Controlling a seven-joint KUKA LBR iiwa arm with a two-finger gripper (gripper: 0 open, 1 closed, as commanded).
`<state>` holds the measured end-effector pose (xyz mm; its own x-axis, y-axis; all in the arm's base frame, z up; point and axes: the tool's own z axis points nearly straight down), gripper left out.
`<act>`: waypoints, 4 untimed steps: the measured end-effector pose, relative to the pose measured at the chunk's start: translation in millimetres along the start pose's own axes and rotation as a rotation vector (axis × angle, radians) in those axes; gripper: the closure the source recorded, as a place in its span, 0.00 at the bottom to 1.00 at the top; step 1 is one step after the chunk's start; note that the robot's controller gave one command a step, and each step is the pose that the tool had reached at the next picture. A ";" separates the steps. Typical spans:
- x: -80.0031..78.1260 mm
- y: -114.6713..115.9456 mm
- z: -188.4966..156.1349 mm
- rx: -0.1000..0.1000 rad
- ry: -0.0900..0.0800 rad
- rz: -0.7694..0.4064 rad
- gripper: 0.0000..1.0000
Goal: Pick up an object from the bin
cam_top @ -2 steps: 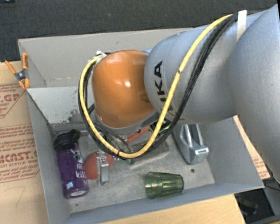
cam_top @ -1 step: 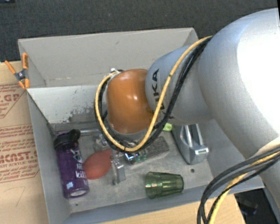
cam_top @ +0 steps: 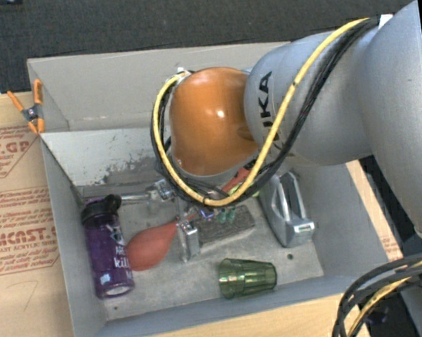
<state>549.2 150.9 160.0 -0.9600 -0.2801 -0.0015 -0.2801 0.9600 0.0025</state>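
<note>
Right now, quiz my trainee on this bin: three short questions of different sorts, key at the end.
1. True or false: the green cup stands upright.
2. Fill in: the thing closest to the hand is the ___ bulb.
3. Which lies nearest the left wall of the bin? A) cup B) purple bottle C) bulb

Key: 1 false, it lies on its side; 2 red; 3 B.
</note>
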 end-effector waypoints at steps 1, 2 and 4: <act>-7.2 -3.0 91.7 -0.001 0.005 0.042 0.00; -13.5 -16.4 89.9 -0.001 -0.003 -0.025 0.00; -6.8 -1.8 92.8 -0.004 0.006 0.041 1.00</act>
<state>556.2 151.4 67.2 -0.9707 -0.2402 0.0043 -0.2402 0.9707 0.0061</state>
